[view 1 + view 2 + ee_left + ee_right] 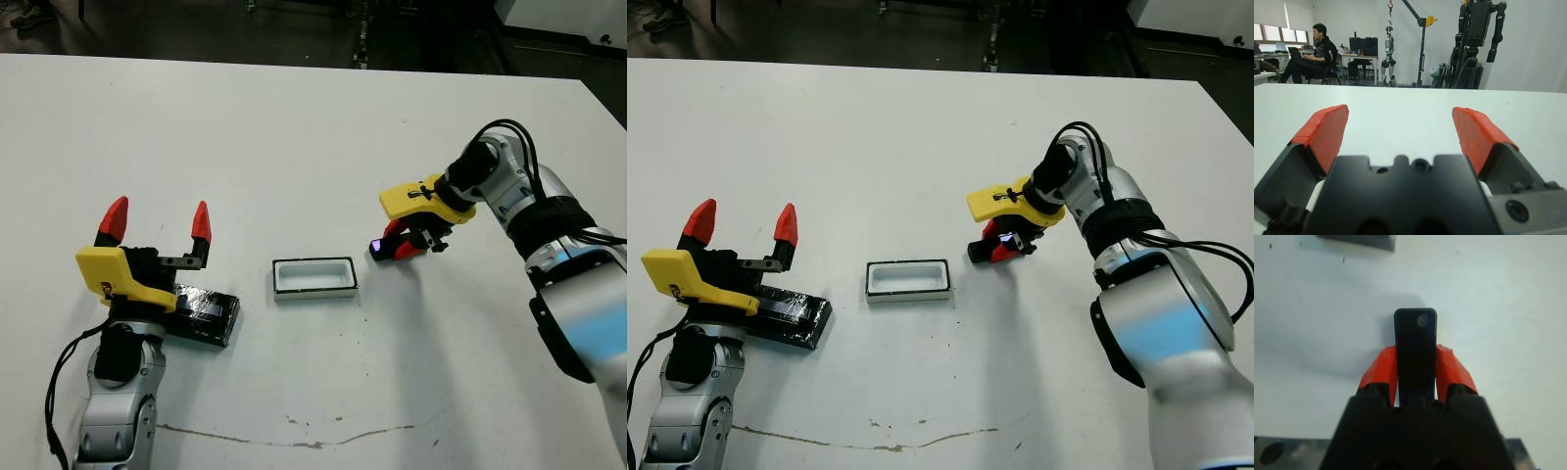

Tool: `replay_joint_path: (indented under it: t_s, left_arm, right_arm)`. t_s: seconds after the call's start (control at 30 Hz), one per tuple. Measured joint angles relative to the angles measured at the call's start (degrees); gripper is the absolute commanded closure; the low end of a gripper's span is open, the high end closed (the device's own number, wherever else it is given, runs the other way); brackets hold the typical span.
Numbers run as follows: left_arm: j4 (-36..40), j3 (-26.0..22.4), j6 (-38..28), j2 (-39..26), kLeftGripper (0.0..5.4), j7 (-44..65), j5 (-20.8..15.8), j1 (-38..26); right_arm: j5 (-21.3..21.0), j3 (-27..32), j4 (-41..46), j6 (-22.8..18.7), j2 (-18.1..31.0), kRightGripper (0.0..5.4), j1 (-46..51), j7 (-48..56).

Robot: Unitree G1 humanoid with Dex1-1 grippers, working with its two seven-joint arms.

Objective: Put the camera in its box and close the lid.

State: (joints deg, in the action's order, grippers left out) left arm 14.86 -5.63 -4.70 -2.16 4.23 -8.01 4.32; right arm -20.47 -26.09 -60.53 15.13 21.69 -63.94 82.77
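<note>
Nearest your head camera sits the left gripper [157,235], low at the table's near left edge, its two red-tipped fingers spread wide and gripping nothing; the left wrist view shows only bare table between them.

Now to the camera [1415,350]. You have it pinched between the right gripper's [1415,372] red fingers, which press against its two long sides, with its far end sticking out past the fingertips. From the head views it hangs low above the table or just touches it; you cannot tell which. A bluish glow shows at its end [376,247]. It sits to the right of the box [314,278], near it but clearly apart, so it is not yet inside.

That box lies open at the middle of the table, black rim up, its white-lined hollow unfilled. Well to its left lies the lid [204,313], flat and glossy black, right under the left gripper and partly covered by that gripper's body.

By my reading, you are early on: the grasp looks done, nothing more. Left for you are carrying the camera over the box, setting it down in line with the long hollow, letting go, then picking up the lid with the left gripper and seating it on the rim.
</note>
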Motion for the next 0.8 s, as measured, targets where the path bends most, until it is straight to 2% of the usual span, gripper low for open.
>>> replay_joint_path:
  t_s: [0.13,0.2,0.37,0.67,0.8]
  left_arm:
    - [0.0,0.0,-0.1,0.0,0.00,-0.1,0.0,0.0]
    - [0.0,0.0,-0.1,0.0,0.00,-0.1,0.0,0.0]
    - [0.0,0.0,-0.1,0.0,0.00,-0.1,-0.1,0.0]
    - [0.0,0.1,-0.1,0.0,0.00,-0.1,-0.1,0.1]
    - [0.0,0.1,-0.1,0.1,0.00,-0.1,-0.3,0.1]
  right_arm:
    - [4.7,4.5,1.5,-2.9,0.6,3.74,0.0,0.0]
    - [7.7,7.2,2.7,-5.7,0.9,3.74,-0.1,0.3]
    - [14.9,12.0,8.3,-18.5,1.1,3.74,-0.5,3.9]
    - [21.5,13.2,21.1,-33.2,0.2,3.74,0.3,5.2]
    - [23.4,12.3,28.8,-36.9,-0.3,3.74,3.8,4.4]
